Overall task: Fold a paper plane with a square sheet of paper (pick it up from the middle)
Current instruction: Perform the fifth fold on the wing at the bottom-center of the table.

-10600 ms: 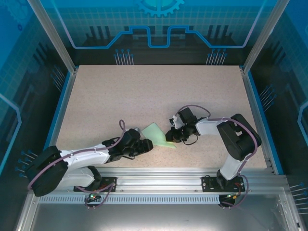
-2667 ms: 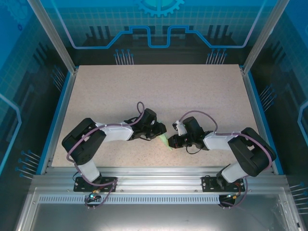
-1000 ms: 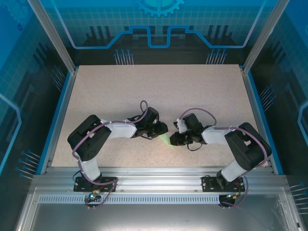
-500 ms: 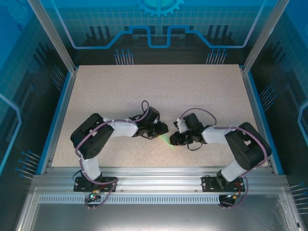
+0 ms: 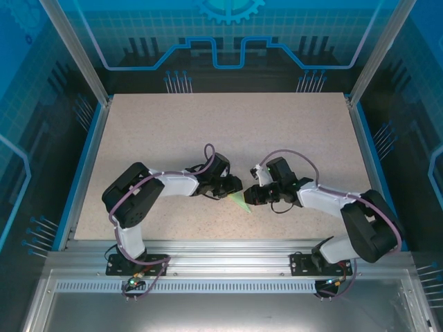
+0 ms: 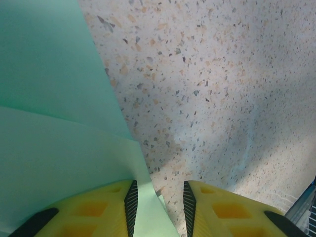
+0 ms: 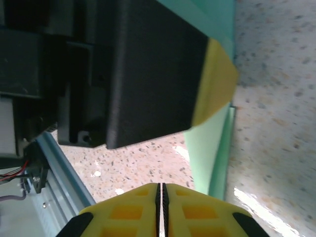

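The sheet of paper (image 5: 240, 201) is pale mint green and lies folded on the table as a narrow pointed wedge between the two grippers. In the left wrist view its layers (image 6: 49, 123) overlap, and one edge runs between my left gripper's (image 6: 159, 186) yellow fingers (image 6: 98, 207). These stand apart, with bare table showing in the gap. My left gripper (image 5: 232, 188) sits on the paper's left side. Facing it from the right, my right gripper (image 5: 250, 196) is shut on nothing (image 7: 161, 187). The paper (image 7: 207, 148) lies just ahead of it, under the left gripper's yellow fingertip (image 7: 217, 84).
The speckled tabletop (image 5: 208, 131) stretches wide behind the grippers. A metal rail (image 5: 221, 249) runs along the near edge, close to the paper. Blue frame posts and panels (image 5: 83, 138) border the left and right sides.
The right arm's elbow has swung outward to the right and its gripper has lifted slightly away from the paper. The left arm has swung well inward, and the paper, broad before, now shows as a narrow wedge.
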Robot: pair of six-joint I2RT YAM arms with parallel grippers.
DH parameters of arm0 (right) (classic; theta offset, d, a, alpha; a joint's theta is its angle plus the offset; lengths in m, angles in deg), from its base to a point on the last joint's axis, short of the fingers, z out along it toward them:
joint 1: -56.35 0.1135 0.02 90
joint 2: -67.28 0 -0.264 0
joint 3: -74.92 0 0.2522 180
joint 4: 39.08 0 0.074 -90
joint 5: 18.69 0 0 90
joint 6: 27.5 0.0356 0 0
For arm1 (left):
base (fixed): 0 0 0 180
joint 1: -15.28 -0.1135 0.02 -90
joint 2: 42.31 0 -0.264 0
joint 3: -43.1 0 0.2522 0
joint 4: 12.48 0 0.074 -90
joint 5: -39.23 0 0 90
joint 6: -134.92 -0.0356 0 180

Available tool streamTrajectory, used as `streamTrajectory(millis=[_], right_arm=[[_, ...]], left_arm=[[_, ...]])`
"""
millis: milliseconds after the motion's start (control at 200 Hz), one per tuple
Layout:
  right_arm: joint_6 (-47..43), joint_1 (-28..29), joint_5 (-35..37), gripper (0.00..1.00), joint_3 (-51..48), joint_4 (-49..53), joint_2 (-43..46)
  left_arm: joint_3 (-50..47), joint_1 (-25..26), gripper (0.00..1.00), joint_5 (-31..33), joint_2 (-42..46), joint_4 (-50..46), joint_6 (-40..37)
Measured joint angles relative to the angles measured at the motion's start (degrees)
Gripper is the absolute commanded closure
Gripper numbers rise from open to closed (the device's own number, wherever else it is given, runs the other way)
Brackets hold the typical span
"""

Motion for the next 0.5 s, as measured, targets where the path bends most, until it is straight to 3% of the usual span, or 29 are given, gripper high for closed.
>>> streamTrajectory(millis=[350,500], right_arm=[[-0.7,0.4,-2.9,0.88,5.6,2.8,-13.6],[-1.0,0.3,-3.0,0.87,5.6,3.2,-14.8]], left_arm=[[0.0,0.0,0.66,-0.2,0.0,0.0,-0.2],[0.0,0.0,0.66,-0.6,0.0,-0.1,-0.2]])
